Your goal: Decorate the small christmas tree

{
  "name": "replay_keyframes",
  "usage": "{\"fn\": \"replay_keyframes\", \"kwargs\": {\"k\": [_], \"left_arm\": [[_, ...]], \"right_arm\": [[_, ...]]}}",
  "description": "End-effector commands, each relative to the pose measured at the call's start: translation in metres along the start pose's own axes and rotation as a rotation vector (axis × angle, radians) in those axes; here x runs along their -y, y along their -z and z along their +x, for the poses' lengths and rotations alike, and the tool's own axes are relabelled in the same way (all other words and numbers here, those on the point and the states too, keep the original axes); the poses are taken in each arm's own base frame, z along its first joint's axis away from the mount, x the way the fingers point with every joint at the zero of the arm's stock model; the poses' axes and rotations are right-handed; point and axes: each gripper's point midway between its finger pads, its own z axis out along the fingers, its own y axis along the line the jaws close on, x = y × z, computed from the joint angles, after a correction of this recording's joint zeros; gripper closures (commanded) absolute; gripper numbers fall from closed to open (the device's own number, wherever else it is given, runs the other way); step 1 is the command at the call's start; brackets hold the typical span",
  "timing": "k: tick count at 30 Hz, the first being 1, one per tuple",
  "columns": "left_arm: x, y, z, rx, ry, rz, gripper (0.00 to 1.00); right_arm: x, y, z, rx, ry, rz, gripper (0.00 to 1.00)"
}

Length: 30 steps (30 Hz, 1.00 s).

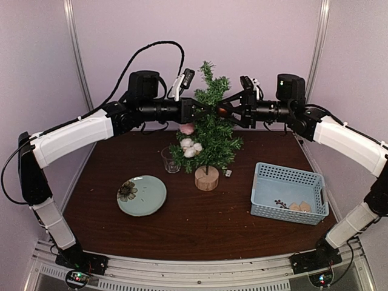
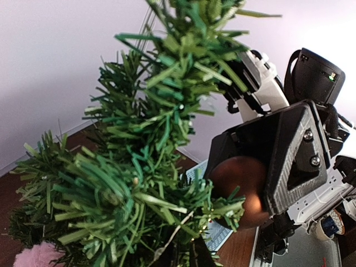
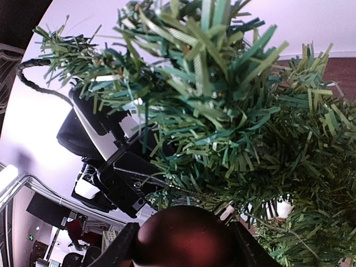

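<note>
Small christmas tree [image 1: 209, 130] stands mid-counter [image 1: 200, 218] on its stump base [image 1: 207, 178]. It's light and tippy with springy bristles, so hold the trunk, not the tips. Up top, right fingers [image 2: 289, 156] pinch a dark red ball [image 3: 183, 236], smooth and likely fragile. Left fingers [image 1: 197, 109] are pressed together in the foliage; can't tell if they're on a twig.

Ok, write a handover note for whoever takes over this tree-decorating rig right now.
Left gripper: shut among the small christmas tree's upper branches; what it pinches is unclear.
Right gripper: shut on a dark red ball ornament at the upper branches, not released.
Done: pink puff and white puffs sit on the tree.
To do: hang the ball; a sprig and tan pieces wait in the blue basket.
</note>
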Motion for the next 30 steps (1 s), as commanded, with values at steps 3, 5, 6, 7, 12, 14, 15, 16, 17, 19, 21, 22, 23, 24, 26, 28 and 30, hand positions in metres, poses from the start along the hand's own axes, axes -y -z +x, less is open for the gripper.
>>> {"fn": "replay_keyframes", "kwargs": {"k": [3,5,6,7,12,14,15,16,17,19,21,22,23,24,26,28,30], "left_arm": [[0.005,0.003,-0.013,0.036,-0.037,0.020,0.91],[0.006,0.003,-0.014,0.041,-0.040,0.019,0.91],[0.005,0.004,-0.015,0.043,-0.039,0.015,0.91],[0.005,0.004,-0.015,0.041,-0.040,0.015,0.90],[0.005,0.006,-0.013,0.039,-0.041,0.010,0.83],[0.006,0.007,-0.013,0.039,-0.046,0.013,0.82],[0.006,0.007,-0.012,0.039,-0.046,0.013,0.81],[0.007,0.008,-0.013,0.040,-0.048,0.014,0.80],[0.007,0.008,-0.013,0.039,-0.050,0.015,0.78],[0.008,0.010,-0.013,0.040,-0.050,0.014,0.74],[0.007,0.012,-0.011,0.038,-0.050,0.008,0.69],[0.006,0.014,-0.010,0.037,-0.050,0.002,0.67],[0.006,0.015,-0.009,0.035,-0.049,-0.005,0.67],[0.005,0.017,-0.007,0.034,-0.049,-0.013,0.67],[0.003,0.019,-0.004,0.030,-0.046,-0.026,0.67],[0.003,0.022,-0.003,0.030,-0.046,-0.034,0.67],[0.002,0.023,-0.002,0.030,-0.044,-0.041,0.67]], "right_arm": [[-0.001,0.008,-0.003,0.031,0.032,0.017,0.56],[0.001,0.008,-0.002,0.028,0.031,0.023,0.54],[0.001,0.008,-0.001,0.027,0.030,0.025,0.52],[0.003,0.008,0.000,0.025,0.025,0.029,0.49],[0.004,0.011,0.002,0.033,0.028,0.038,0.38],[0.003,0.011,0.002,0.036,0.034,0.037,0.34],[0.002,0.012,0.001,0.037,0.037,0.034,0.33],[0.002,0.012,0.001,0.038,0.038,0.032,0.33],[0.001,0.012,0.001,0.039,0.039,0.032,0.33],[0.000,0.013,0.001,0.039,0.043,0.028,0.32],[-0.001,0.014,0.001,0.042,0.044,0.032,0.32],[0.000,0.014,0.001,0.042,0.046,0.035,0.32],[0.000,0.015,0.001,0.044,0.049,0.036,0.32],[0.001,0.015,0.002,0.044,0.050,0.040,0.32],[0.001,0.015,0.003,0.042,0.053,0.042,0.32],[0.000,0.015,0.003,0.039,0.058,0.039,0.32],[-0.003,0.016,0.003,0.039,0.066,0.031,0.32]]}}
